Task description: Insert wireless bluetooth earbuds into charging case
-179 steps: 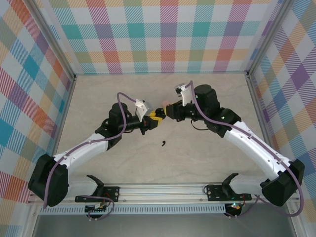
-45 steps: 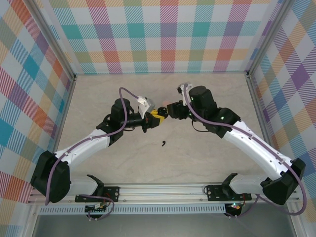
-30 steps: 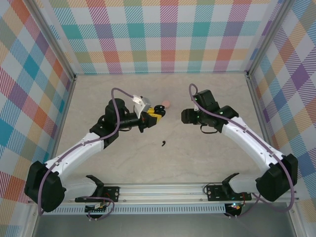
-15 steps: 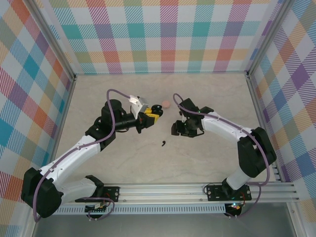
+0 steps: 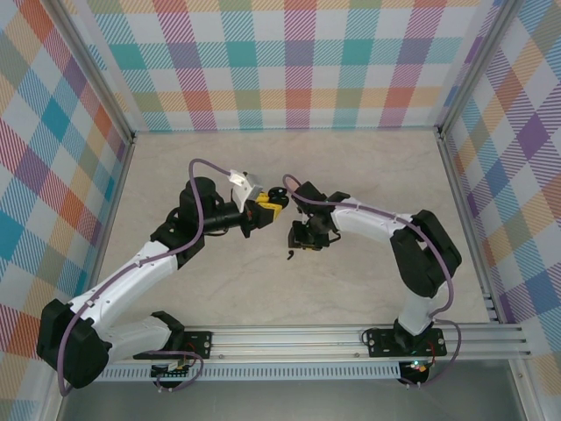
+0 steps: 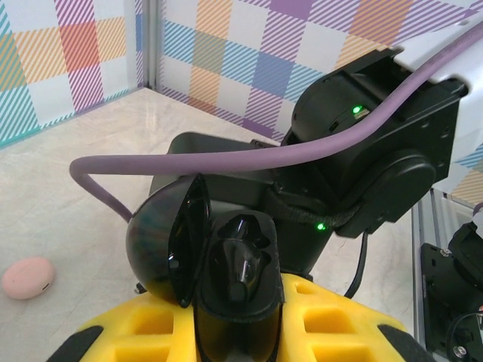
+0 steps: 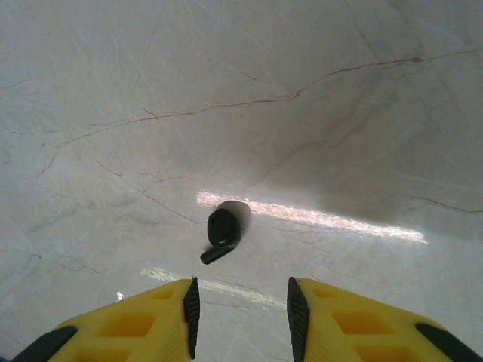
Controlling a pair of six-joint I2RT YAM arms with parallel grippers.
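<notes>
Our left end effector (image 5: 267, 208) grips the charging case (image 6: 235, 275); our right end effector (image 7: 240, 302) gapes above a black earbud (image 7: 223, 228).

This looks like a robotics lab test cell. Checked wall panels (image 5: 298, 61) on metal posts (image 5: 92, 70) box in a marble-look table (image 5: 377, 175), and two robot arms (image 5: 131, 267) are bolted to a rail (image 5: 289, 338) at its near edge.

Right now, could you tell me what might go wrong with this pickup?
The black earbud lies just beyond the open right hand, so closing now could miss or flick it. The left hand holds the open charging case close to the right arm; a bump might jar it.
</notes>
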